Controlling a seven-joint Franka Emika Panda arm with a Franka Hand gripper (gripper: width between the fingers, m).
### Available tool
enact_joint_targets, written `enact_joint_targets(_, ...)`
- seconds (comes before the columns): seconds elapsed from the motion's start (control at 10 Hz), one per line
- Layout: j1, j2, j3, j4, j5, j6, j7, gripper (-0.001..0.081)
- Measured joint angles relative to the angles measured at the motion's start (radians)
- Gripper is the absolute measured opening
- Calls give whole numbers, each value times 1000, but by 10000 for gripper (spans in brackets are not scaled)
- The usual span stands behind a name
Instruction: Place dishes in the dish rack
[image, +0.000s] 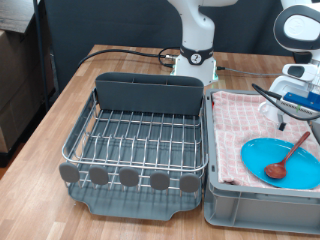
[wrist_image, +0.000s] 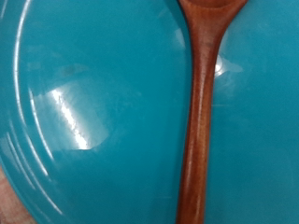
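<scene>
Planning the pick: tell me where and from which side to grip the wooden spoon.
Grip the wooden spoon by its narrow straight handle, coming from above with the fingers closing across its width. It lies flat on the blue plate inside the cloth-lined crate, so the sides are walled off, and the bowl end looks too wide.

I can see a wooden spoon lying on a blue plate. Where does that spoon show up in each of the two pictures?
Exterior view: the wooden spoon lies at the picture's lower right, on the blue plate in the grey crate beside the dish rack.
Wrist view: its handle runs from one edge of the picture to the opposite one, very close up.
Shared landmark: the blue plate under the spoon.
</scene>
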Motion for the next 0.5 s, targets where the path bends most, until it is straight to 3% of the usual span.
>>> enact_joint_targets(0.5,2,55,-41,6,-60,88,41,803)
